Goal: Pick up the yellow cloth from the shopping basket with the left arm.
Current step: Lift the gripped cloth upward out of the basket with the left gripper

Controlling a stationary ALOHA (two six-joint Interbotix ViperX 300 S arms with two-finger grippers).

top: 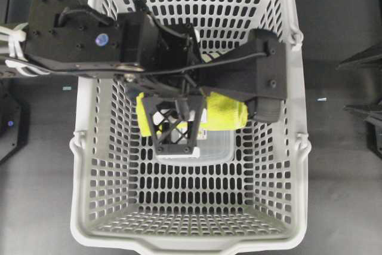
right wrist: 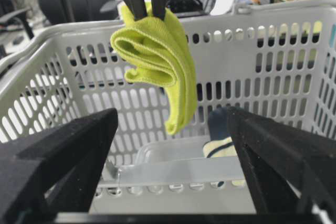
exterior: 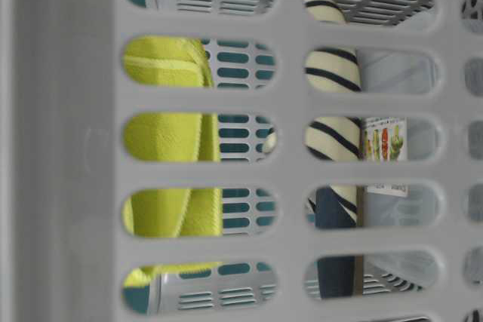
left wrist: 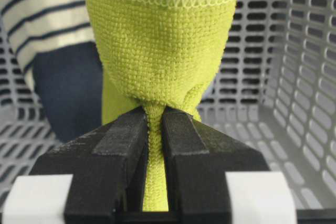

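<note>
My left gripper (left wrist: 154,114) is shut on the yellow cloth (left wrist: 157,51), pinching a fold of it between the black jaws. The cloth hangs bunched from the gripper inside the shopping basket (top: 301,147), off its floor. In the overhead view the left arm reaches in from the left, and the cloth (top: 225,111) shows on both sides of the lattice gripper (top: 176,146). In the right wrist view the cloth (right wrist: 157,51) dangles near rim height. It also shows in the table-level view (exterior: 162,133). My right gripper (right wrist: 172,115) is open and empty outside the basket, at the right edge of the overhead view (top: 349,86).
A cream slipper with navy stripes and a dark toe (left wrist: 47,19) lies in the basket behind the cloth, and also shows in the table-level view (exterior: 332,133). A clear plastic container (right wrist: 173,153) sits on the basket floor below the cloth. A labelled packet (exterior: 385,145) is beside the slipper.
</note>
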